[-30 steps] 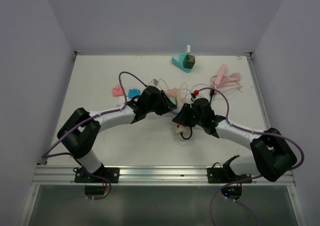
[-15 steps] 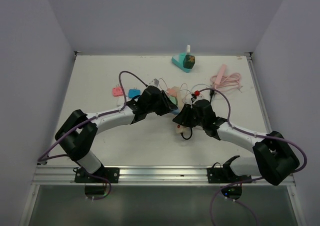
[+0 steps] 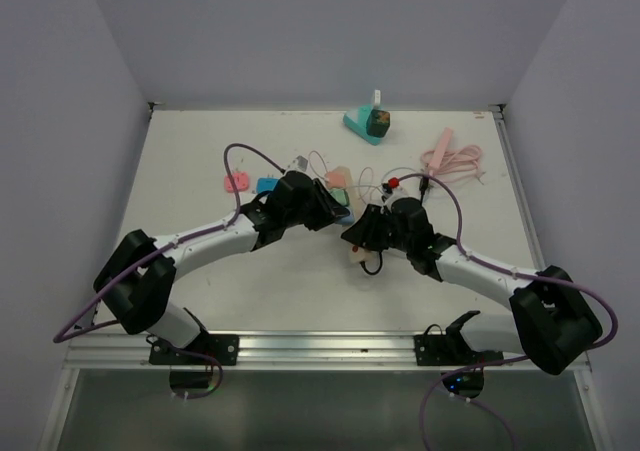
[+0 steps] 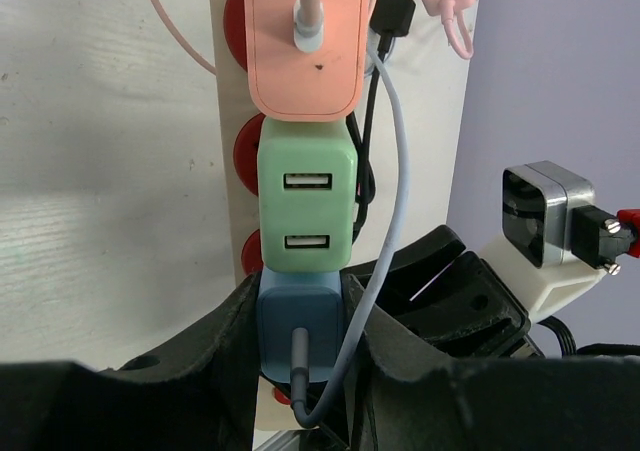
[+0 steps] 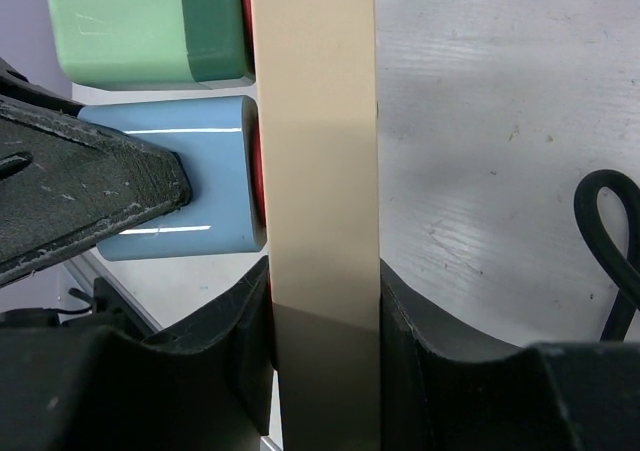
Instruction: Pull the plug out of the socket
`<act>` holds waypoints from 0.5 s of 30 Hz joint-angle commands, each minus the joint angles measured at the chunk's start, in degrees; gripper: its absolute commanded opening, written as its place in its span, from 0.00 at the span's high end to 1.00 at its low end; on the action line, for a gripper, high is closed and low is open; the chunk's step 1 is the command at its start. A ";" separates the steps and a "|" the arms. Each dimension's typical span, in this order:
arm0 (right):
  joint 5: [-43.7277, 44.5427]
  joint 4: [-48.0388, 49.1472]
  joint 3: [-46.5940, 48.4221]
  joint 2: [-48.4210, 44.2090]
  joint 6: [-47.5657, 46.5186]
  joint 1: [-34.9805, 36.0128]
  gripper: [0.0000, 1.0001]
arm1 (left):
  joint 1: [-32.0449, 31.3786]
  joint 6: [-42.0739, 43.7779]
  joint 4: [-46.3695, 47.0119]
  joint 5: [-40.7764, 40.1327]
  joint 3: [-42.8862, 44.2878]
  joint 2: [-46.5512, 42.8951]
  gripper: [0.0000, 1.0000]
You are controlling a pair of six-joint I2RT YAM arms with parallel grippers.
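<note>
A cream power strip [image 4: 230,91] with red sockets carries three plugs in a row: a pink one [image 4: 303,41], a green USB one [image 4: 305,206] and a blue one [image 4: 300,326] with a grey cable. My left gripper [image 4: 300,311] is shut on the blue plug, which still sits against the strip. My right gripper [image 5: 320,321] is shut on the strip [image 5: 315,171] at its end, just beside the blue plug [image 5: 190,171]. In the top view the two grippers [image 3: 335,211] [image 3: 358,239] meet at mid-table.
A teal and black charger [image 3: 366,123] stands at the back. A coiled pink cable [image 3: 452,158] lies back right. A small pink adapter [image 3: 235,182] and a blue one [image 3: 267,184] lie left of the left gripper. A red-tipped plug [image 3: 392,183] is part of the right gripper's camera.
Both grippers, with the strip and its plugs, have risen slightly. The left arm's elbow has swung left. Both grips are unchanged.
</note>
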 commanded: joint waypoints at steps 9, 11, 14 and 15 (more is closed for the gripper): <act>17.29 -13.59 -0.27 1.01 1.06 -5.61 1.00 | 2.31 -0.72 -7.76 -3.91 7.63 -12.33 1.00; 18.08 -14.81 0.34 1.19 1.15 -5.79 1.00 | 2.40 -0.18 -9.87 -4.08 9.38 -12.25 1.00; 17.91 -15.79 1.84 3.03 1.67 -6.14 1.00 | 1.96 -0.88 -10.05 -4.35 9.14 -12.51 1.00; 18.00 -16.05 2.36 4.08 1.94 -6.23 1.00 | 1.69 -1.67 -9.70 -4.87 8.70 -12.60 1.00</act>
